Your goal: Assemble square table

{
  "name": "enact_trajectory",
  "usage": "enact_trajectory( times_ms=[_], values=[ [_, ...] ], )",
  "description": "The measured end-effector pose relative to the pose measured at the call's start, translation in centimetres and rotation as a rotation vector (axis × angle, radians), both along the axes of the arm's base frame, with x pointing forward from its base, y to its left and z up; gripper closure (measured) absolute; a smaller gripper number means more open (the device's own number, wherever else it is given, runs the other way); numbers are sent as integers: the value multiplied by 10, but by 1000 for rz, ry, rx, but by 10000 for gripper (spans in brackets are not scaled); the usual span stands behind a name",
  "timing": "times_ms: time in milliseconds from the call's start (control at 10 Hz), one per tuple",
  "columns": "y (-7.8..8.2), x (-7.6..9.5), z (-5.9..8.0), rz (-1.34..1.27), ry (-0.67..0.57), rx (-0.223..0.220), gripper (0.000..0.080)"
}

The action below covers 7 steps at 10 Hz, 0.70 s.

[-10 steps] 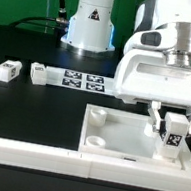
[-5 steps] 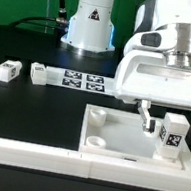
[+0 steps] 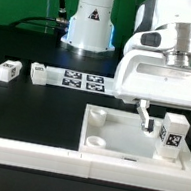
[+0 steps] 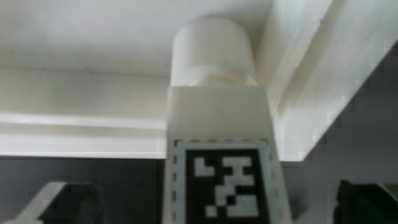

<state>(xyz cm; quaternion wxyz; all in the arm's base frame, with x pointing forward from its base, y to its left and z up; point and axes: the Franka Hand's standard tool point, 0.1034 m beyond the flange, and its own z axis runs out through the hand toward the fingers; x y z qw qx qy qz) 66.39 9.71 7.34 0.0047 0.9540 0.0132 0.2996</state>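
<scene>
At the near edge of the desk (image 3: 39, 114), toward 6 o'clock in the exterior view, a long white border rail (image 3: 62, 161) is seen lying crosswise. Just behind it, at 5 o'clock, the tabletop (image 3: 126, 140) is laid flat with its rim up, and its round sockets (image 3: 100, 116) on the 9 o'clock side are left bare. One leg (image 3: 173, 138) is stood upright inside the tabletop by its near rim, toward 3 o'clock; how firmly it is seated cannot be told. The tool (image 3: 170, 119) is held open above it. In the wrist view, both dark fingertips (image 4: 50, 200) are seen clear of the leg on either side.

The leg is judged light, stiff and smooth, so it is likely to twist under a weak pinch. It is best taken across its flat sides at the tagged upper part, with the rounded lower end left free. The tabletop is judged rigid and bulky, better handled by its rim.

Farther back, at 10 o'clock, a loose leg (image 3: 9, 70) and a second loose leg (image 3: 39, 71) are laid on the desk, with the marker board (image 3: 83, 79) just beside them. No words can be read. Only black-and-white tags (image 4: 222, 185) are borne by the parts, and a warning triangle (image 3: 92, 17) is carried on the arm's base at 12 o'clock.
</scene>
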Motion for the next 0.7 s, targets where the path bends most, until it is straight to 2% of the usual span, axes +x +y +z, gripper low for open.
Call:
enact_trajectory(
  times_ms=[100, 300, 400, 500, 600, 700],
  values=[
    [-2, 4, 9, -4, 14, 3, 150],
    [-1, 11, 11, -5, 44, 7, 150],
    [-1, 7, 4, -8, 147, 11, 150],
    [-2, 10, 8, -13, 236, 19, 150],
    [-5, 19, 13, -17, 261, 21, 150],
    [-7, 17, 8, -21, 347, 21, 150]
  ],
)
